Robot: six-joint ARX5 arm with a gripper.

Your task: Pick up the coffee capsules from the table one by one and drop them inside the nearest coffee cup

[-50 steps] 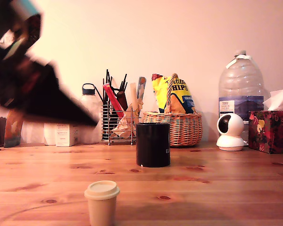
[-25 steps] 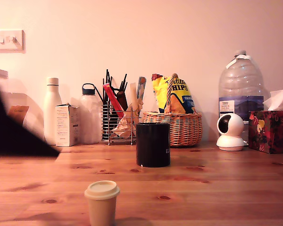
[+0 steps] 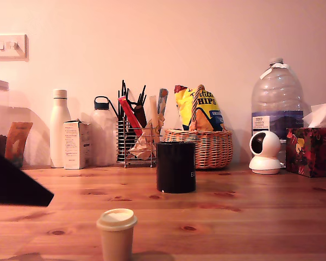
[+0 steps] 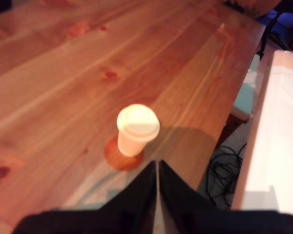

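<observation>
1. The table (image 3: 250, 217) carries one visible coffee capsule (image 3: 116, 234), upright on its narrow base at the near edge, left of centre in the exterior view.
2. The coffee cup (image 3: 176, 167) stands farther back and slightly right of the capsule, well apart from it, mouth up.
3. The arm shows only as a dark wedge at the exterior view's left edge, low over the table.
4. The gripper (image 4: 157, 168) points at the capsule (image 4: 136, 129) from some way off; its two fingers lie almost together, a thin slit between, holding nothing.
5. Judgement: the fingers must spread wider than the cream lid before advancing, then close on the tapered body below it, square-on, to avoid tipping the capsule.
</observation>
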